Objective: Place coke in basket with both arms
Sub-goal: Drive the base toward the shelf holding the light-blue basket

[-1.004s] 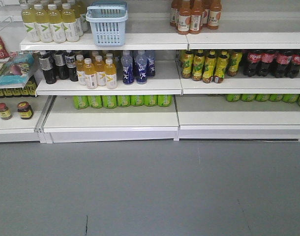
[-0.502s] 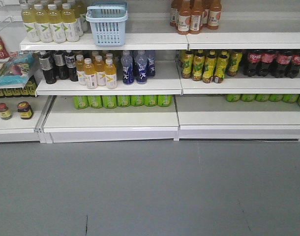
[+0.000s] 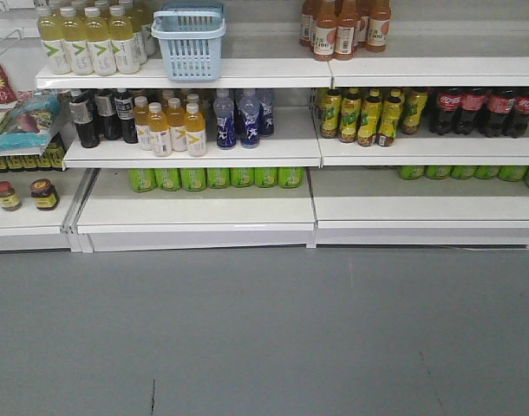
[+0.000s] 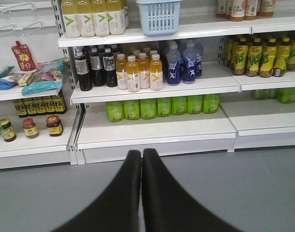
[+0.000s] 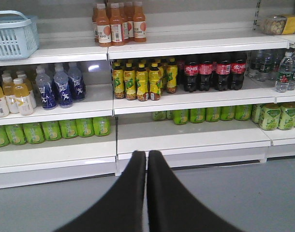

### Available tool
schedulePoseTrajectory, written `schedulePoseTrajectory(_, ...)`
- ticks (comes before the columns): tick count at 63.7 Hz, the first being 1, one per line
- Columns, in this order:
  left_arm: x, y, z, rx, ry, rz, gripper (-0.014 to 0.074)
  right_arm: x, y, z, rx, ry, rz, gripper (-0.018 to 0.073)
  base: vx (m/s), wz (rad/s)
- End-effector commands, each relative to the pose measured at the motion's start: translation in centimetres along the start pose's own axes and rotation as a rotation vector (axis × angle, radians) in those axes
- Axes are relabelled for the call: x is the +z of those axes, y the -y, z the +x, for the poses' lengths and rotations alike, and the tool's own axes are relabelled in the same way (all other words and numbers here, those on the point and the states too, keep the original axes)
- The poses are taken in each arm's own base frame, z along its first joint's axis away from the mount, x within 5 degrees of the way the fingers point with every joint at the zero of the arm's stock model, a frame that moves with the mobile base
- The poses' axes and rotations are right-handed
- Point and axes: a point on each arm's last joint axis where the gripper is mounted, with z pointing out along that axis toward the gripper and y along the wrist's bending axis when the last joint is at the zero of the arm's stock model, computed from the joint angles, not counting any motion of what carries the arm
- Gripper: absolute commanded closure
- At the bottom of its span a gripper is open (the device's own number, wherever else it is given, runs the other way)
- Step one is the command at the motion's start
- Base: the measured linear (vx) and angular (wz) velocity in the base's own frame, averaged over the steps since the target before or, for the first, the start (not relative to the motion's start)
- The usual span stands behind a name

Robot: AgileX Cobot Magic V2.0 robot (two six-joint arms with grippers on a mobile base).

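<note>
Several coke bottles [image 3: 473, 111] with red labels stand in a row at the right of the middle shelf, also seen in the right wrist view as coke [image 5: 213, 72]. The pale blue basket [image 3: 190, 42] sits on the top shelf, left of centre; it also shows as basket [image 4: 158, 16] and basket [image 5: 13, 35]. My left gripper [image 4: 141, 153] is shut with nothing in it, low over the grey floor, well short of the shelves. My right gripper [image 5: 147, 154] is likewise shut and empty, below and left of the coke. Neither arm shows in the front view.
Yellow drink bottles [image 3: 89, 39] stand left of the basket and orange bottles [image 3: 342, 26] to its right. Dark bottles with black-and-white labels [image 3: 101, 114], purple-labelled bottles [image 3: 238, 117] and yellow-green bottles [image 3: 368, 114] share the middle shelf. Green cans [image 3: 217, 178] line the lower shelf.
</note>
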Motion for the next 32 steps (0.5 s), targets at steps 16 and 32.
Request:
schedulePoseTrajectory(16, -0.03, 0.19, -0.33, 0.000, 0.064, 0.023, 0.0603, -0.07, -0.07, -0.34, -0.009, 0.075, -0.006, 0.0564, 0.02, 0.06)
schedulePoseTrajectory(32, -0.03, 0.19, -0.33, 0.000, 0.064, 0.023, 0.0603, -0.07, -0.07, -0.34, -0.009, 0.075, -0.006, 0.0564, 0.07, 0.12)
